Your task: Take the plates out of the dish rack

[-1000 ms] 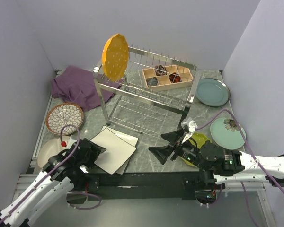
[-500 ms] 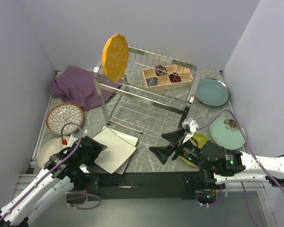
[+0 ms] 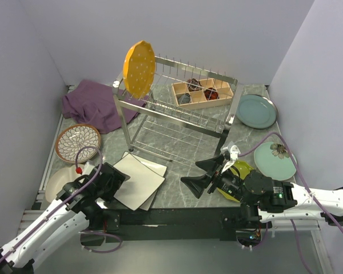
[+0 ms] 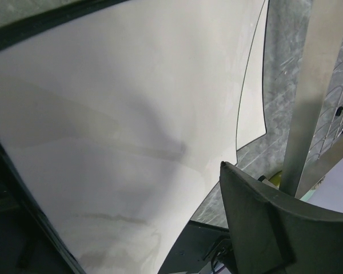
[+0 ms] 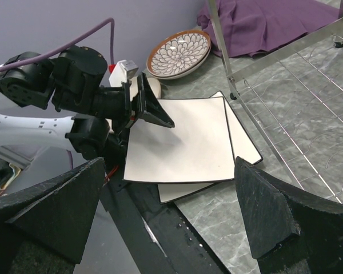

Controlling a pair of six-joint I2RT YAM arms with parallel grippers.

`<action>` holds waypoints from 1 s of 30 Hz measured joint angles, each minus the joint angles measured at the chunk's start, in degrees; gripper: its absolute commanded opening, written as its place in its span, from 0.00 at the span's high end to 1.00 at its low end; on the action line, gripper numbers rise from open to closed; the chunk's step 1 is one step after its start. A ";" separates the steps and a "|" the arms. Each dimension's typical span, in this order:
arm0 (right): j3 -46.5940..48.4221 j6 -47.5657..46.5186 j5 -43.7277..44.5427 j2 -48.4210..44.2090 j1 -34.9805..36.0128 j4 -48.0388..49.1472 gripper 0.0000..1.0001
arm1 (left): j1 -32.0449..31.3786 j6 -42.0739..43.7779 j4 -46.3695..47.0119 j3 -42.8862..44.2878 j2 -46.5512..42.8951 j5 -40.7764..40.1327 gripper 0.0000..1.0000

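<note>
Well, your right jaws stand wide open. Your left jaws sit at the edge of the upper square plate (image 3: 140, 181); their grip I cannot tell.

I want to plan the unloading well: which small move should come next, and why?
Probably raise the left gripper away from the square plates and start it toward the orange plate, the only plate upright in the dish rack, at its left end. The right gripper, open, sits before the rack's right half.
</note>
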 measured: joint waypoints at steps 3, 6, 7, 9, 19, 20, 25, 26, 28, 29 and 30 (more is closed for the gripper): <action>0.00 0.00 0.04 0.00 0.00 0.00 0.00 | 0.00 0.00 -0.02 0.44 1.38 0.00 0.12; 0.00 0.00 0.09 0.02 0.00 0.00 0.00 | 0.00 -0.11 -0.07 0.61 2.19 0.00 0.11; 0.00 0.00 0.11 0.04 0.00 -0.02 0.00 | 0.00 -0.15 -0.09 0.61 2.21 0.00 0.10; 0.00 0.00 0.11 0.11 0.00 -0.02 0.00 | 0.00 -0.39 -0.07 0.61 2.16 -0.02 0.08; -0.42 9.38 3.39 1.90 0.00 -1.01 0.00 | 0.00 -0.63 -0.39 0.63 2.16 -0.04 0.06; -0.70 11.26 3.69 2.69 0.00 -0.96 0.01 | 0.00 -0.63 -0.39 0.63 2.19 -0.04 0.05; -1.42 23.87 5.51 12.41 0.00 -1.70 0.10 | 0.00 -0.59 -0.42 0.63 2.64 -0.35 0.05; -1.22 26.95 6.10 14.53 0.00 -2.23 0.12 | 0.00 -0.59 -0.42 0.66 2.82 -0.46 0.05; -1.18 32.50 6.67 18.71 0.00 -3.08 0.19 | 0.00 -0.61 -0.52 0.68 2.99 -0.70 0.04; -1.44 35.54 6.75 20.31 0.00 -2.71 0.21 | 0.00 -0.63 -0.70 0.76 2.99 -0.90 0.04; -2.10 38.42 6.80 21.40 0.00 -1.88 0.25 | 0.00 -0.63 -1.05 0.96 2.99 -1.18 0.04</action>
